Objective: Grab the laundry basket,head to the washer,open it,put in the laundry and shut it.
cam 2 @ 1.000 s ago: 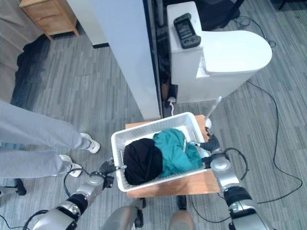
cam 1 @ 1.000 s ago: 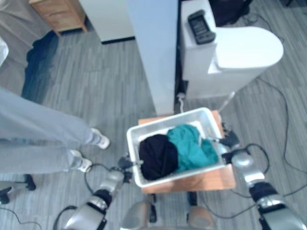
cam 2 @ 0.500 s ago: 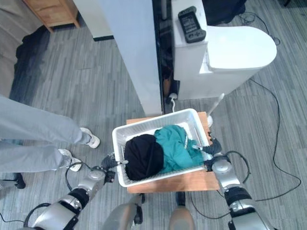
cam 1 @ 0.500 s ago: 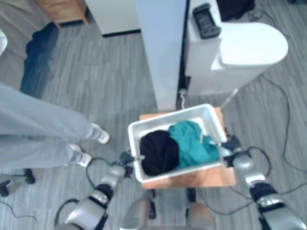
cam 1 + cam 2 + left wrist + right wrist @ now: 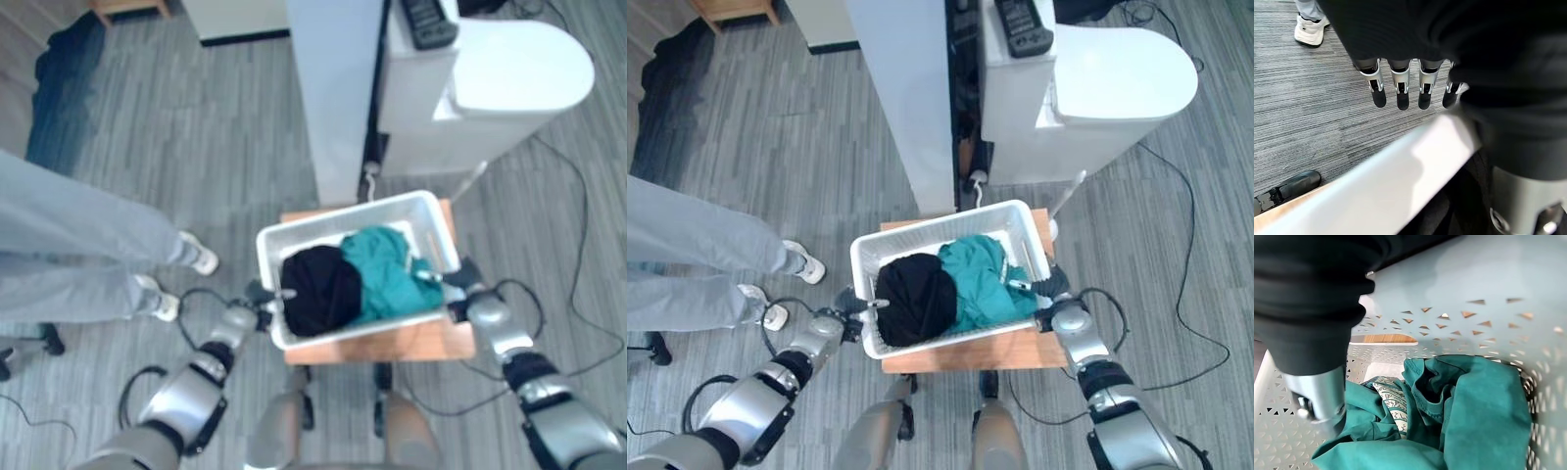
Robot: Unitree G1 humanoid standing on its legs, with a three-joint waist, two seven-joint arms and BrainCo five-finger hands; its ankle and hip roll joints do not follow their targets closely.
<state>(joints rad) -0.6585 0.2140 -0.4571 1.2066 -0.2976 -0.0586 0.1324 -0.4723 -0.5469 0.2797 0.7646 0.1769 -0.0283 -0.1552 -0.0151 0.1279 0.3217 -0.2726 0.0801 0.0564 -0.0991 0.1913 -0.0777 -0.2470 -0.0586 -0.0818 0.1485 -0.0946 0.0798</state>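
A white perforated laundry basket [image 5: 343,211] stands on a small wooden table [image 5: 436,343]. In it lie a black garment [image 5: 318,289] and a teal garment [image 5: 387,274]. My left hand [image 5: 257,311] is at the basket's left end. Its fingers [image 5: 1400,93] are straight, just outside the rim [image 5: 1400,181], and its thumb [image 5: 1523,205] is on the inner side. My right hand [image 5: 465,286] is at the right end. Its thumb [image 5: 1322,401] reaches inside over the teal garment [image 5: 1464,421], and its fingers are hidden behind the wall [image 5: 1474,284].
A person's legs [image 5: 78,255] and white shoes [image 5: 201,258] are on the floor to the left. A white upright panel [image 5: 333,88] and a white rounded appliance [image 5: 509,78] with a dark handheld device [image 5: 428,20] on top stand just beyond the table.
The whole picture has shifted, so the camera has moved. Both hands have stayed at the basket's ends, and the basket still rests on the table.
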